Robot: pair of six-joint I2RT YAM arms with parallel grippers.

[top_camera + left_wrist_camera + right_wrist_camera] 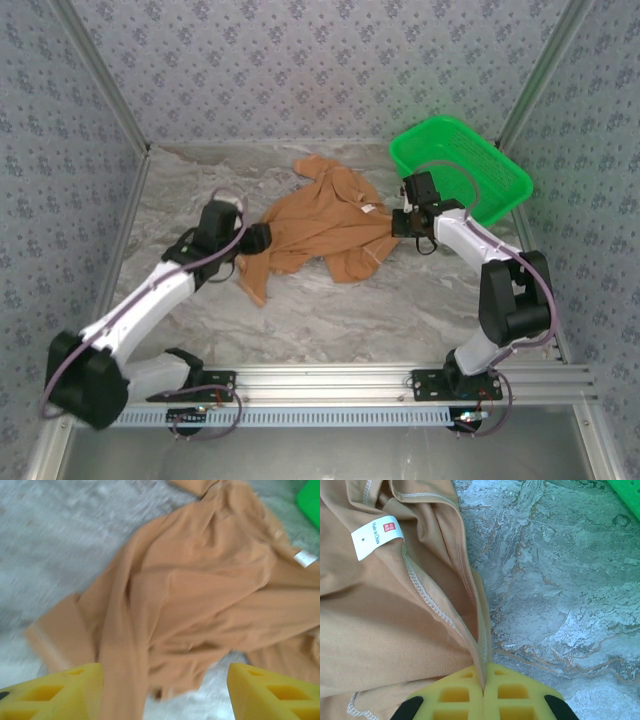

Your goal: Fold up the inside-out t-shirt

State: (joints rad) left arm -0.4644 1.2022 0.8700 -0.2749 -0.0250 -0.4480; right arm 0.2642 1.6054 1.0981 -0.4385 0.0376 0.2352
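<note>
Left gripper (165, 692): 2 yellow fingers spread wide and released, over the shirt's left side; this wrist view is blurred.
Right gripper (483, 682): fingers clenched on a stitched edge of the shirt, a pinch plain from its wrist camera.
Marble-patterned table (330, 310): grey veined surface beneath the cloth.
Inside-out t-shirt (320, 225): orange-tan, crumpled mid-table between the 2 grippers, seams showing.
White label (376, 536): reads "Made in China" up close; a mere speck from above.
Green mesh basket (460, 165): far right, behind the right gripper.
</note>
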